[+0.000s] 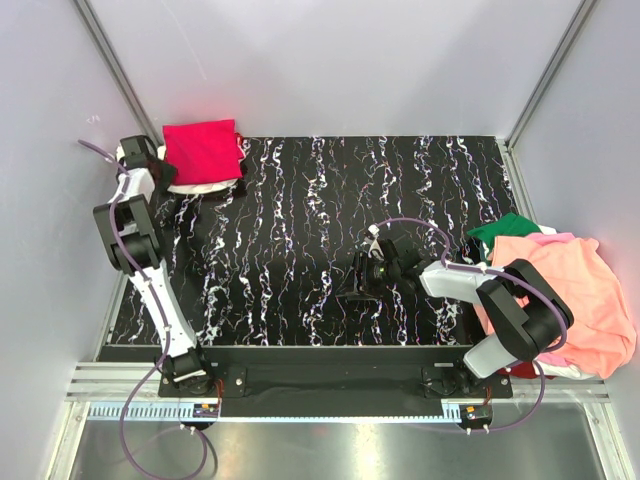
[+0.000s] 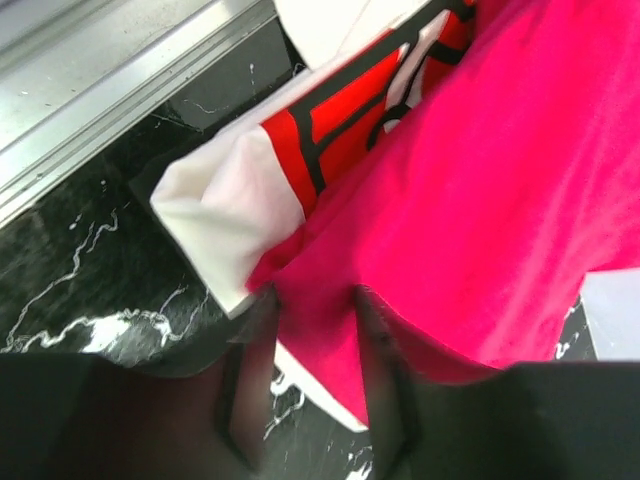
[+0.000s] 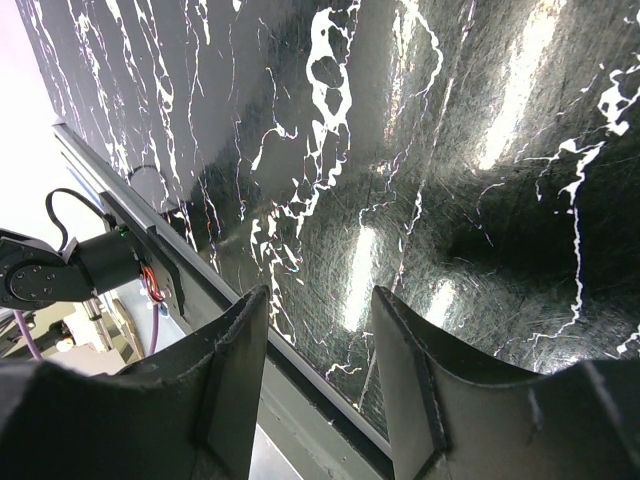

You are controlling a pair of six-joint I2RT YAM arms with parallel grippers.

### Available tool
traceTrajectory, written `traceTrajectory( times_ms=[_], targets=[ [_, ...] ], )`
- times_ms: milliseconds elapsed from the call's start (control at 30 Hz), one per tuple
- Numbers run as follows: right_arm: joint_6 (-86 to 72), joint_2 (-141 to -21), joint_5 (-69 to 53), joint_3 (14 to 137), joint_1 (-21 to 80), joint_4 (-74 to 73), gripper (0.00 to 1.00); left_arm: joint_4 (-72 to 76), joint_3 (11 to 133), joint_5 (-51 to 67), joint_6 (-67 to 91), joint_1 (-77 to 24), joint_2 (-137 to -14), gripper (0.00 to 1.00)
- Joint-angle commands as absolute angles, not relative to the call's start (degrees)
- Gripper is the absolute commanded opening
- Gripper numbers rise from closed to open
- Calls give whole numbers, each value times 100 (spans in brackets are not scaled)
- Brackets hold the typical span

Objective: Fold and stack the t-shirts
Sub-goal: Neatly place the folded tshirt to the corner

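Left claw (image 1: 163,168) is up at the far left corner of the table (image 1: 300,200), tucked against the left edge of a small stack: a folded crimson tee (image 1: 203,150) on top of a white tee (image 1: 200,187) that peeks out along the near side. Right claw (image 1: 360,272) hangs over the middle of the table, pointing left, well apart from any cloth. Over on the right edge there's the loose heap, a salmon-orange tee (image 1: 570,290) on top and a green tee (image 1: 505,228) poking out at its far side.

Left wrist view now: the crimson tee (image 2: 480,200) fills the right half, lying over the white tee (image 2: 215,215) with its red and black print. Both fingers (image 2: 250,390) straddle a fold of the crimson edge, cloth right between them and touching each side. Whether they're really pinching it, I cannot tell. Marbled table (image 2: 60,270) and a metal rail (image 2: 120,90) show on the left.

Right wrist view: right claw (image 3: 320,370) is open, fingers (image 3: 225,400) spread with only the glossy black table (image 3: 450,150) in the gap, nothing held
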State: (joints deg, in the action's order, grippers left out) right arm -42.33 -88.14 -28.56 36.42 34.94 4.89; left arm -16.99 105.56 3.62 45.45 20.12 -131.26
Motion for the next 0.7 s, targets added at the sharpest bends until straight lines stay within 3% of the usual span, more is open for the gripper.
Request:
traceTrajectory(
  times_ms=[0, 133, 667],
  targets=[
    [-4192, -8666, -2883, 3683, 3524, 650, 53, -1608, 11003, 518, 4561, 1995, -13359, 28],
    [-4192, -8657, -2883, 3691, 3524, 642, 52, -1757, 11302, 501, 4474, 1986, -13421, 0],
    [-4175, -8657, -2900, 3691, 3524, 633, 53, -2610, 12674, 281, 3744, 2267, -13667, 0]
  ],
)
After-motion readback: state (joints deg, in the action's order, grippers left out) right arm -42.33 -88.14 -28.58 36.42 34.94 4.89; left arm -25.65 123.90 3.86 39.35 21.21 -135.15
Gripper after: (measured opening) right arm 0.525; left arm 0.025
